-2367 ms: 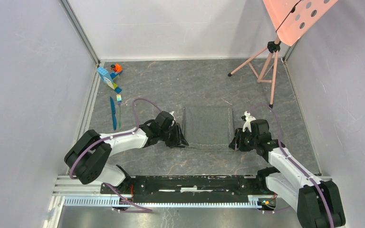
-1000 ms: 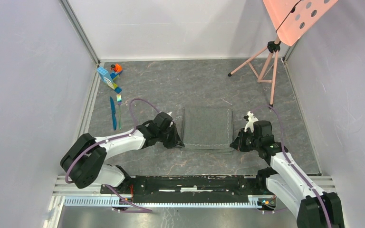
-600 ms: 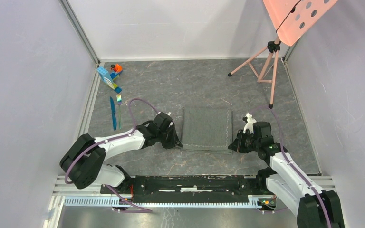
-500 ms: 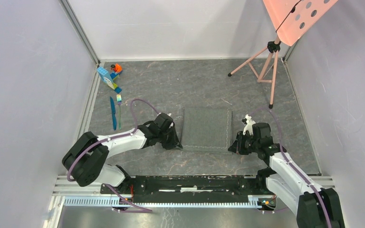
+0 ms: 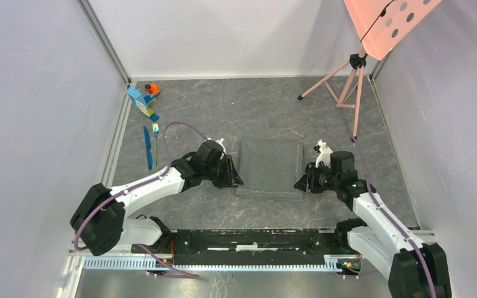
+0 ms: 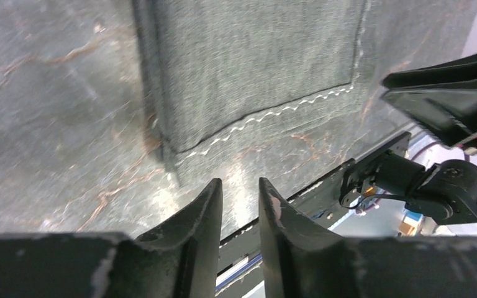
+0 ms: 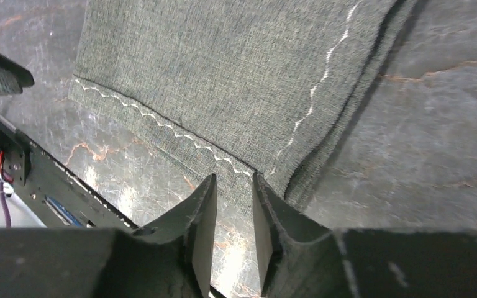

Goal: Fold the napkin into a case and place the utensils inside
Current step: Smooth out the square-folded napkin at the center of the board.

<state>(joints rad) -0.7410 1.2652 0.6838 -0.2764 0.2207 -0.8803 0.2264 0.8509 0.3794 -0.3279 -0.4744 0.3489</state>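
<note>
The dark grey napkin point(image 5: 269, 169) lies flat mid-table, folded into two layers, with a strip of the lower layer showing past the stitched near edge. It also shows in the left wrist view point(image 6: 254, 68) and the right wrist view point(image 7: 223, 74). My left gripper point(image 5: 236, 180) hovers at its near left corner, jaws slightly apart and empty point(image 6: 239, 186). My right gripper point(image 5: 299, 184) hovers over its near right corner, jaws slightly apart and empty point(image 7: 231, 181). The blue knife point(image 5: 147, 148) and the fork point(image 5: 156, 139) lie side by side at the far left.
Blue and orange toy blocks point(image 5: 143, 99) sit at the back left corner. A pink tripod point(image 5: 348, 87) with a perforated pink board point(image 5: 385, 22) stands at the back right. White walls close in on the left, back and right.
The near edge of the napkin still lies flat. Both grippers have drawn slightly up and inward at its near corners.
</note>
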